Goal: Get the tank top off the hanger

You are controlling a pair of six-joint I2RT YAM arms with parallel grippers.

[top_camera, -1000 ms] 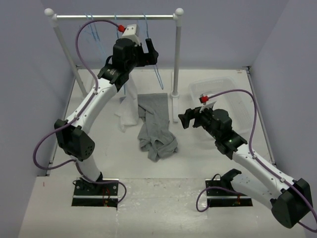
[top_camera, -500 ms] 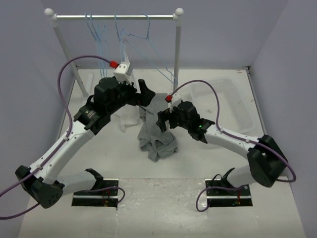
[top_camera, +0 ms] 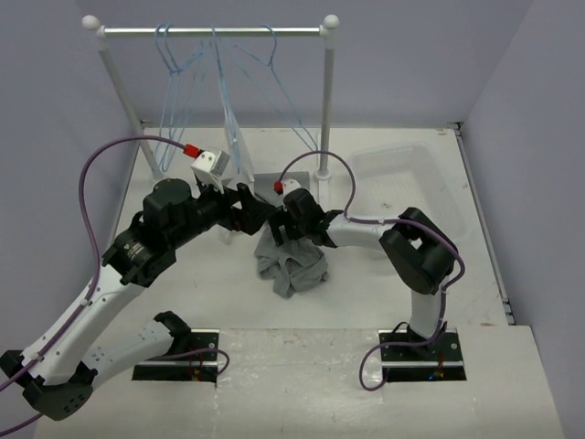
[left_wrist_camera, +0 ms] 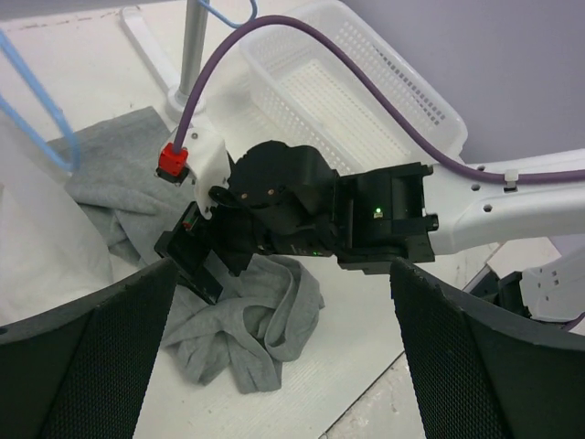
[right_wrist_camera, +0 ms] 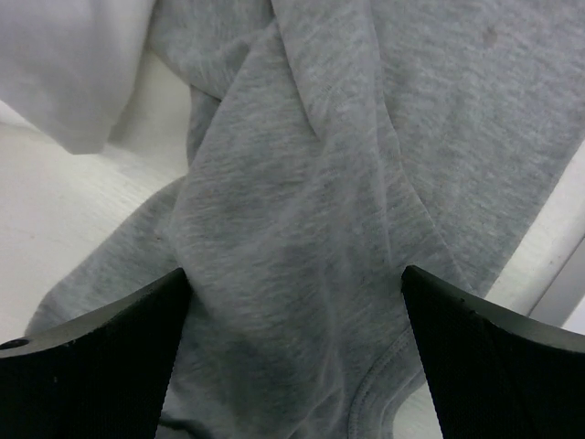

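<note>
Tank top point(top_camera: 291, 263), grey and limp, lies crumpled on the white counter point(top_camera: 356, 297) below a clothes rail point(top_camera: 210, 31), beside a smaller white garment point(right_wrist_camera: 73, 64). Several pale blue hangers point(top_camera: 167, 41) hang from the rail. The hanger point(top_camera: 272, 38) nearest the top slopes down toward it (whether it is threaded through the straps cannot be made out). Right claw point(right_wrist_camera: 292, 366) is spread wide and empty, poised just above a thick grey fold. Left claw point(left_wrist_camera: 283, 366), also spread and empty, hovers well above, facing it. The cloth looks soft, light and stretchy, so it should bunch and drape rather than lift as one piece. A pinch on the raised fold or the stitched hem would likely hold best.
</note>
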